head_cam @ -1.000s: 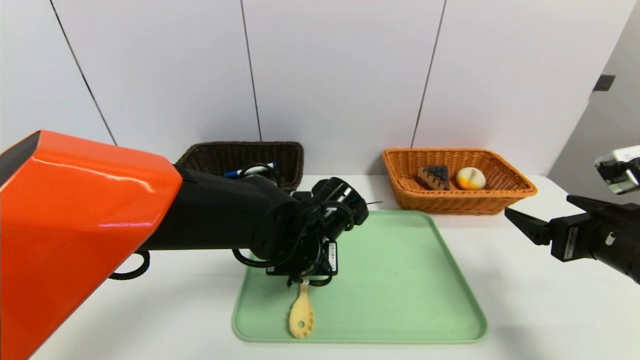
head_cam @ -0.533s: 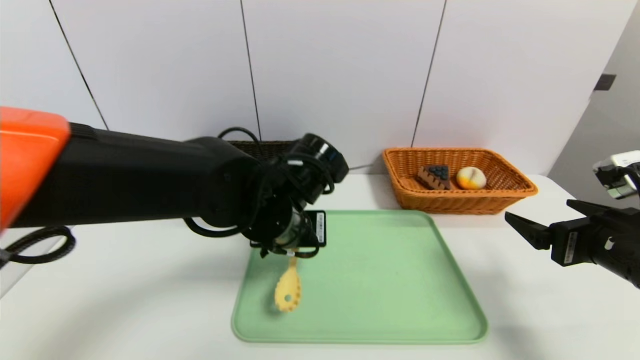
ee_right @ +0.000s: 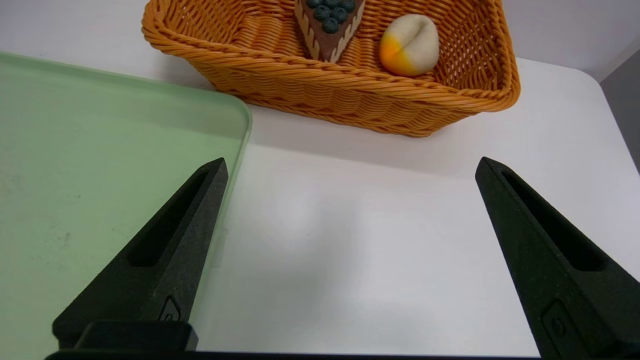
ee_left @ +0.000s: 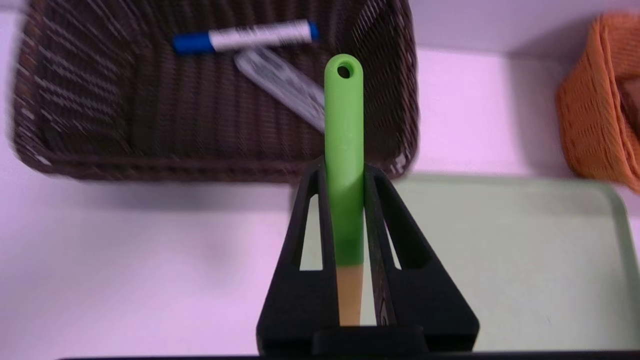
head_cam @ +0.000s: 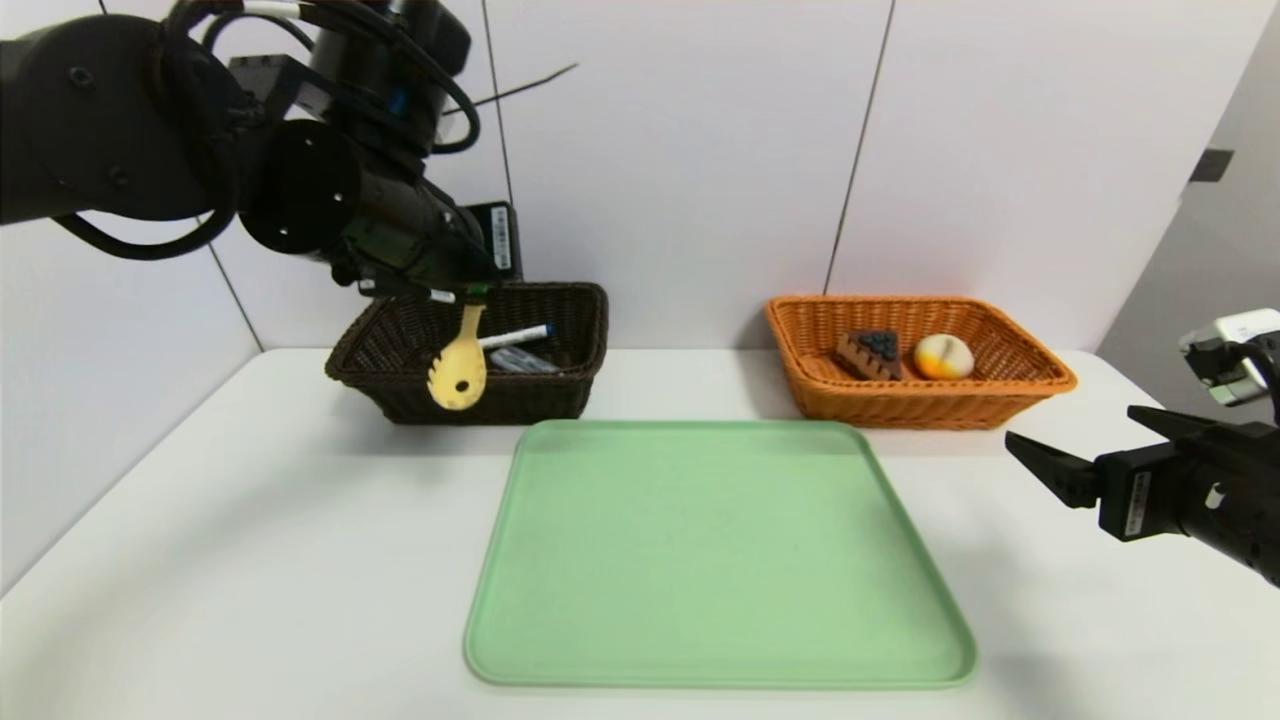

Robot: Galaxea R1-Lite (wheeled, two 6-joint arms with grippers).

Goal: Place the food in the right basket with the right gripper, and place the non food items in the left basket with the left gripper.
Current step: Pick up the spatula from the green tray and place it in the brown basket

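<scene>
Hanging bowl-down from the left gripper (head_cam: 455, 290), the yellow slotted spoon (head_cam: 458, 372) has its long axis nearly upright, its green handle pinched at the top. From the head camera it dangles above the front edge of the dark brown basket (head_cam: 400, 385), whose floor holds the white marker (head_cam: 515, 335) and the grey case (head_cam: 525, 362). Right of that basket sits the green tray (head_cam: 720, 555) on the white table (head_cam: 250, 560), and beyond the tray the orange basket (head_cam: 1010, 390) carries the cake wedge (head_cam: 868, 353) and the bun (head_cam: 942, 356). The right gripper (head_cam: 1085, 450) hovers off past the tray, well apart from the brown basket.

From the left wrist, the left gripper (ee_left: 344, 172) squeezes the spoon (ee_left: 344, 150) by its handle, the holed end pointing towards the brown basket (ee_left: 75, 165). Marker (ee_left: 245, 37) and case (ee_left: 285, 85) lie inside, touching, the case angled.

From the right wrist, the right gripper (ee_right: 350, 167) is spread wide over bare table (ee_right: 360, 250), the tray (ee_right: 100, 175) under one finger. The orange basket (ee_right: 350, 95) lies ahead, with cake (ee_right: 327, 25) and bun (ee_right: 409, 45) side by side.
</scene>
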